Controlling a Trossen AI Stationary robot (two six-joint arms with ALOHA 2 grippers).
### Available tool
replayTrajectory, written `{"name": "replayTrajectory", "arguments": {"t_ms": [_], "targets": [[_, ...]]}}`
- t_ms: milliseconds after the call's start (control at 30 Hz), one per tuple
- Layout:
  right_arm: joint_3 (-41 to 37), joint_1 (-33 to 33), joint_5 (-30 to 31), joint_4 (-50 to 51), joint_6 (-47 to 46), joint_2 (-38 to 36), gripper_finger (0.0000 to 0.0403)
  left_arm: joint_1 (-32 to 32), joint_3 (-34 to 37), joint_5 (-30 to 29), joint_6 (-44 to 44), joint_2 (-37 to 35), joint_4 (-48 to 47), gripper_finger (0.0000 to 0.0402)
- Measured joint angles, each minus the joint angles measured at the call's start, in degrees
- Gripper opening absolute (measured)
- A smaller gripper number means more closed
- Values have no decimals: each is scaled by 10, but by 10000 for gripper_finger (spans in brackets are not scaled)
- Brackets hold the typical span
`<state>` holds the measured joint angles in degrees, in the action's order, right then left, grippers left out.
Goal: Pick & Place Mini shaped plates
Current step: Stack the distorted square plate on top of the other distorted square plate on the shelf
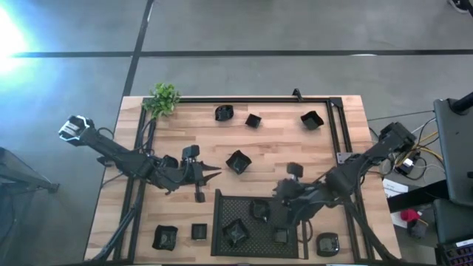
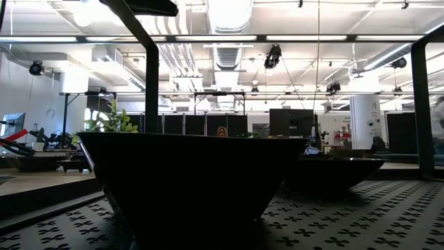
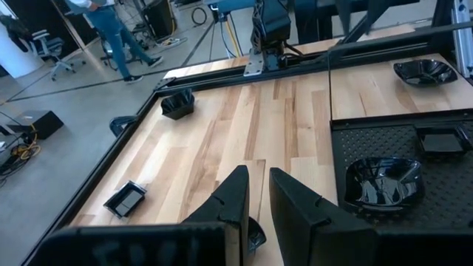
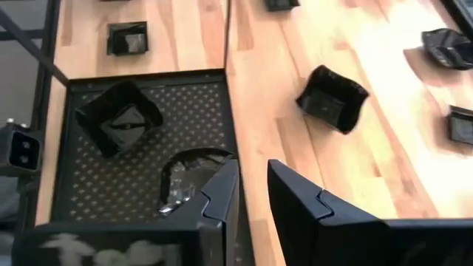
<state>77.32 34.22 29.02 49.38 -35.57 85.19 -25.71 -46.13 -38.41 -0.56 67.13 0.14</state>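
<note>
Several mini shaped plates, small glossy black dishes, are spread about. Three rest flat in the black mesh tray (image 1: pixel 222 203): one (image 4: pixel 118 118) angular, one (image 4: pixel 188 174) partly behind my right finger, one (image 1: pixel 281 235) small. Others lie on the wood, among them one (image 1: pixel 238 162) at the middle. My right gripper (image 4: pixel 253 196) hangs open above the tray's far edge, slanting down, nothing between its fingers. My left gripper (image 3: pixel 257 199) stands open above the table left of the middle plate, holding nothing. In the low view a plate (image 2: pixel 187 180) fills the foreground on the mesh.
More plates sit along the far edge (image 1: pixel 224 112) (image 1: pixel 253 120) (image 1: pixel 312 120) and the near edge (image 1: pixel 164 236) (image 1: pixel 199 231) (image 1: pixel 327 244). A green plant (image 1: pixel 162 98) stands at the far left corner. A black frame rail (image 1: pixel 251 100) runs round the table. People show beyond the table.
</note>
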Motion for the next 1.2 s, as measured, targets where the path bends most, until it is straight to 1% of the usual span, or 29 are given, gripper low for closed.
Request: {"name": "replayTrajectory", "arguments": {"t_ms": [267, 767, 1033, 1200], "targets": [[-35, 0, 12, 0, -11, -41, 70, 0, 1, 0, -1, 0, 1, 51], [-36, 0, 12, 0, 10, -73, 63, 5, 3, 0, -13, 4, 18, 51], [-36, 0, 12, -1, 39, -92, 70, 34, -16, 0, -22, 38, 25, 51], [-36, 0, 12, -2, 60, -94, 68, 50, -29, 8, -35, 69, 23, 51]]}}
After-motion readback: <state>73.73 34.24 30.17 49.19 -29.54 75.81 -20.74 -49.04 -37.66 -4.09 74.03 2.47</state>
